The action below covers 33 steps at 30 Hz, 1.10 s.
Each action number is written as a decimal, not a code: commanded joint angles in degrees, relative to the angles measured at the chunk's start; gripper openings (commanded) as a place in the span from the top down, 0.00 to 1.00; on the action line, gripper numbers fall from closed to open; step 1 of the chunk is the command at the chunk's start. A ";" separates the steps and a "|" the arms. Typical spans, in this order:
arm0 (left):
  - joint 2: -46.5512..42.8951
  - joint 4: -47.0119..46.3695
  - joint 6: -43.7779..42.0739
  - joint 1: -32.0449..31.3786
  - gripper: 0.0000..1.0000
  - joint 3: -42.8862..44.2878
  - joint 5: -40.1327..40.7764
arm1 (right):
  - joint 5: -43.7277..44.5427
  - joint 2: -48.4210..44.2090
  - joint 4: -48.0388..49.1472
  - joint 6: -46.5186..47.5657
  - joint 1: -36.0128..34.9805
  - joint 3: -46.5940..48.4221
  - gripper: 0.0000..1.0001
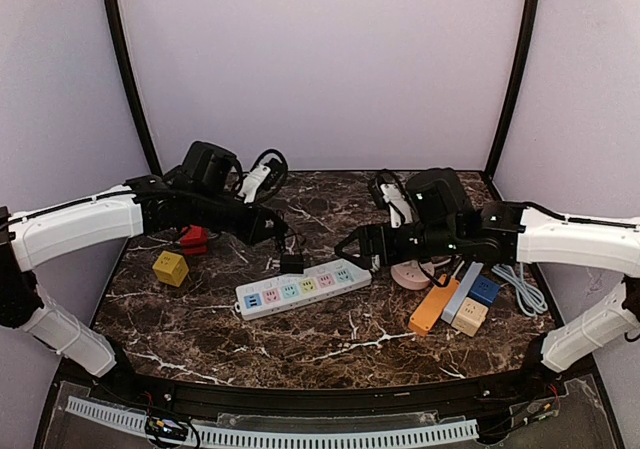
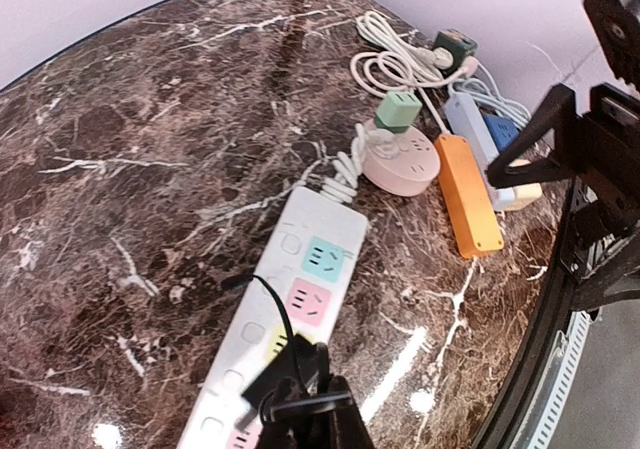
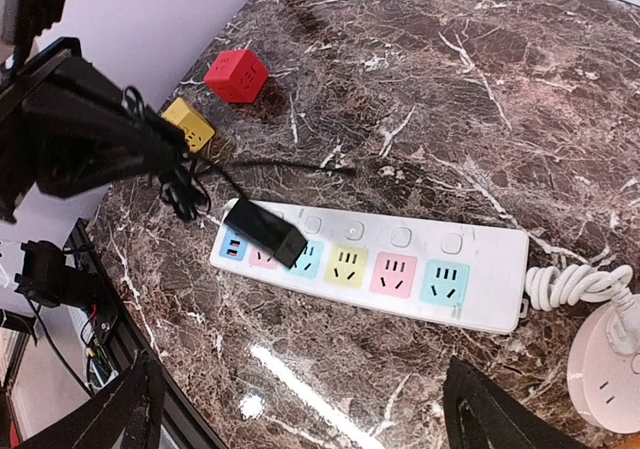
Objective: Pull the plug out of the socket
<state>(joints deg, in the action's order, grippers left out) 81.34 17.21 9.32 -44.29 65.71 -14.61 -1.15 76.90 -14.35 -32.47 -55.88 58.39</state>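
Note:
A white power strip with coloured sockets lies mid-table. It also shows in the left wrist view and the right wrist view. A black plug hangs tilted just above the strip's left end, over the pink and blue sockets. My left gripper is shut on the plug's thin black cable, just above the plug. My right gripper is open and empty, hovering over the strip's right end; its fingers spread wide near the strip's front side.
A red cube and a yellow cube sit at the left. A pink round socket, an orange strip, a blue cube, a beige cube and white cables crowd the right.

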 commanded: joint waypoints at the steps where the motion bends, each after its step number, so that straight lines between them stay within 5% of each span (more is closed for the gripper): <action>1: -2.84 4.86 -0.27 4.53 0.99 1.74 -0.55 | 3.21 -2.99 0.34 -1.31 0.42 -2.72 0.09; 33: -1.75 8.77 -7.98 33.79 0.99 -8.74 5.46 | 18.03 -16.59 -6.65 -8.85 3.57 -10.14 0.06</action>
<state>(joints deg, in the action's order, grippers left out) 79.70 25.61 2.37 -12.16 57.69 -8.64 15.33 60.97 -20.58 -40.84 -52.82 48.99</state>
